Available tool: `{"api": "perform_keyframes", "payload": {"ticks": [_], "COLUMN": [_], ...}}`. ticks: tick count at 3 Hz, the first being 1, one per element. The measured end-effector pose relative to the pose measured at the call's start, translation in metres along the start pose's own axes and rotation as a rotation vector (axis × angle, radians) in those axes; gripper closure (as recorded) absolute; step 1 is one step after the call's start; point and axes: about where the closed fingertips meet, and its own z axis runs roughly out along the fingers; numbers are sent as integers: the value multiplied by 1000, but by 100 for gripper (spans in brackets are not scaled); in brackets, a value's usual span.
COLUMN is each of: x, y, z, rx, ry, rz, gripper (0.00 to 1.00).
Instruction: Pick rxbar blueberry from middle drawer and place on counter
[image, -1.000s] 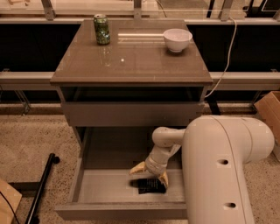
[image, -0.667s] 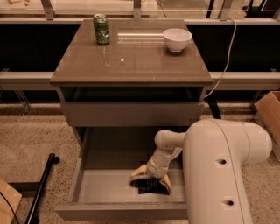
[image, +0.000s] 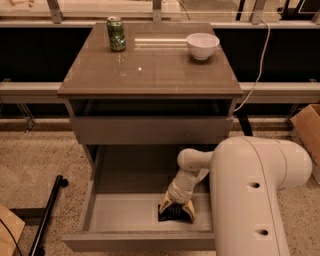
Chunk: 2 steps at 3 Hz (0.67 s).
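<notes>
Speckled floor (image: 30, 165) under grey-brown cabinet (image: 150, 131). Dark flat rxbar blueberry (image: 172, 215), lettering unreadable, lies between spread yellowish fingertips of gripper (image: 176, 210), on pale base of pulled-out middle drawer (image: 125, 220). Contact unclear. Glossy counter (image: 150, 70) well above gripper. Green can (image: 116, 34) up-left, white bowl (image: 202, 45) up-right.

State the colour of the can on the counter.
Green can, clearest in the camera view; the claw is down in the middle drawer.

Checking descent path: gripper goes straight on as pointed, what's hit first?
Likely the dark snack bar right under the gripper, lying in the open drawer. Depth is unclear; they may already touch.
</notes>
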Motion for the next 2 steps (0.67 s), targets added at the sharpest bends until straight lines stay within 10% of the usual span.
{"api": "perform_keyframes", "payload": {"ticks": [2], "x": [4], "y": [2], "z": [-8], "rx": [0], "ry": [0], "rz": [0], "gripper": [100]}}
